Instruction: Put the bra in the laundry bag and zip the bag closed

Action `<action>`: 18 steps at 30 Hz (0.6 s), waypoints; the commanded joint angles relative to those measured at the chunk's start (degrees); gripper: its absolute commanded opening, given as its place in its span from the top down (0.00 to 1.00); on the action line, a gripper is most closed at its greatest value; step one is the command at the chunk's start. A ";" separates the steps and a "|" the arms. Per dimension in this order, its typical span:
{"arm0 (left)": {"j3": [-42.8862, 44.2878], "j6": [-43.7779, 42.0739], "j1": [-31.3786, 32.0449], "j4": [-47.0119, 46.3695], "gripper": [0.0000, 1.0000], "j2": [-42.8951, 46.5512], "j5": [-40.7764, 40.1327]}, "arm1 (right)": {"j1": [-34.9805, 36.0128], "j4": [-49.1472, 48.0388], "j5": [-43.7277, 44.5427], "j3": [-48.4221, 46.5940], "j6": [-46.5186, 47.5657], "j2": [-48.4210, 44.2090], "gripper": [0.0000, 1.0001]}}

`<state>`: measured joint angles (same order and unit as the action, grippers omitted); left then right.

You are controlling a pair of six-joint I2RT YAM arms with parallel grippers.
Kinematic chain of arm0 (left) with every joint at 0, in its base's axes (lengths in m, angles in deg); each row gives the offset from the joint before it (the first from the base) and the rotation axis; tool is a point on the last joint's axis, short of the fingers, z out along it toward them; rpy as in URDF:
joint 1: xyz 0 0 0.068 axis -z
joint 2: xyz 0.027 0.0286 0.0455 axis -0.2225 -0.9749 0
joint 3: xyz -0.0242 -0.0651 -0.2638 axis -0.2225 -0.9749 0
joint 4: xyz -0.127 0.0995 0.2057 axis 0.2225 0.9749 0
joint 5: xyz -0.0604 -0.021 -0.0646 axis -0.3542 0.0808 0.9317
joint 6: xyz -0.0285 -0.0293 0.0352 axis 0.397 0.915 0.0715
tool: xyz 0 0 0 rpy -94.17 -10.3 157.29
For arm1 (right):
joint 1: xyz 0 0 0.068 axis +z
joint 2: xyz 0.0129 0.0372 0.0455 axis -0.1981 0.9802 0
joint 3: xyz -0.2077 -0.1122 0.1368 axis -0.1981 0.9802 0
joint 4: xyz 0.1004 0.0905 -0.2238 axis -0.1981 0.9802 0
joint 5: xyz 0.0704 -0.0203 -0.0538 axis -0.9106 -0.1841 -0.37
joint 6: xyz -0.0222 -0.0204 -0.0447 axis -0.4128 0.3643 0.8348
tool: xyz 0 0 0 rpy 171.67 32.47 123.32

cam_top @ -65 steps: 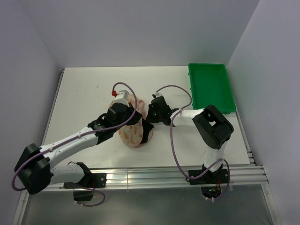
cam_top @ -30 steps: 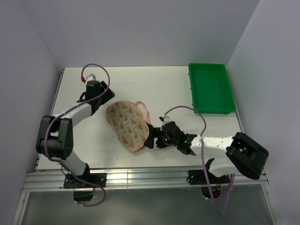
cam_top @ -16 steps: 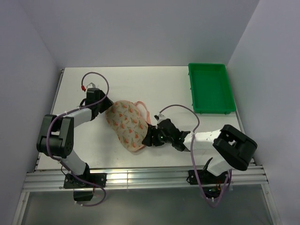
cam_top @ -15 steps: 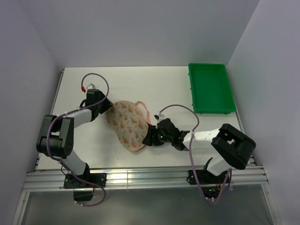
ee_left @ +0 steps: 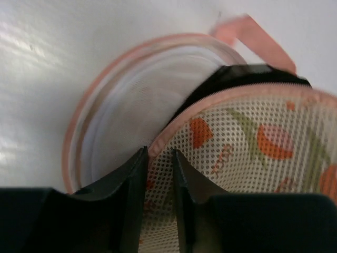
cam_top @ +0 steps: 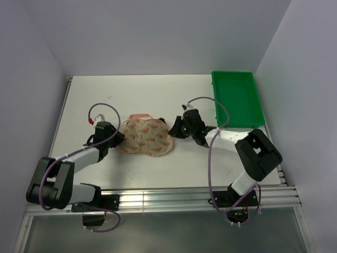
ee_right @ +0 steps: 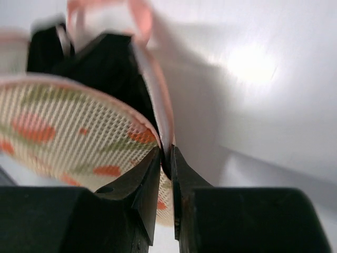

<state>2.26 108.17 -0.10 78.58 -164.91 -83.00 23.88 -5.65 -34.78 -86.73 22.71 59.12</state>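
The peach-pink mesh laundry bag (cam_top: 147,138) lies mid-table between both arms, with its mouth gaping. In the left wrist view the black bra (ee_left: 234,79) shows inside the bag (ee_left: 253,142), under the zip edge. My left gripper (cam_top: 117,137) sits at the bag's left end, and its jaws (ee_left: 158,155) are opening at the mesh rim. My right gripper (cam_top: 174,128) is at the bag's right end, pinching the pink trim (ee_right: 165,155). The bra (ee_right: 105,63) lies dark behind the printed mesh (ee_right: 63,121) there. The top view shows a bit of the bra at the bag's back right edge.
A green plastic tray (cam_top: 237,97) stands at the back right, just beyond the right arm. A pink strap loop (cam_top: 141,116) sticks out at the bag's far side. White walls close in the table at the back and both sides.
The bag has swung round and shifted back and left. The left gripper came down to its left end, the right gripper moved up to its right end, and the left jaws began to open at the rim.
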 commanded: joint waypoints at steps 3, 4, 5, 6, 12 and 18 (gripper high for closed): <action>-4.99 3.21 4.91 2.87 0.51 12.18 -2.67 | -7.18 6.98 1.81 -18.11 6.51 8.19 0.80; -5.34 3.39 5.61 3.92 0.44 13.85 -2.93 | -7.97 9.95 2.94 -20.92 7.21 10.55 0.77; -5.87 3.57 5.79 6.10 0.39 17.17 -3.37 | -9.02 11.46 3.04 -25.82 7.65 11.44 0.66; -6.13 3.39 5.88 6.91 0.32 19.03 -3.72 | -9.20 12.78 2.95 -27.53 8.09 12.06 0.59; -4.82 0.93 5.88 14.38 0.39 30.10 -6.97 | -8.77 18.34 1.46 -28.28 10.47 9.18 0.21; -9.03 4.09 5.88 17.03 0.47 34.78 -7.42 | -1.84 3.94 -0.04 -3.49 1.69 -5.93 0.23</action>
<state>-4.38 110.71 5.62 92.72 -131.54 -89.08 17.65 3.84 -33.89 -98.79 28.64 59.64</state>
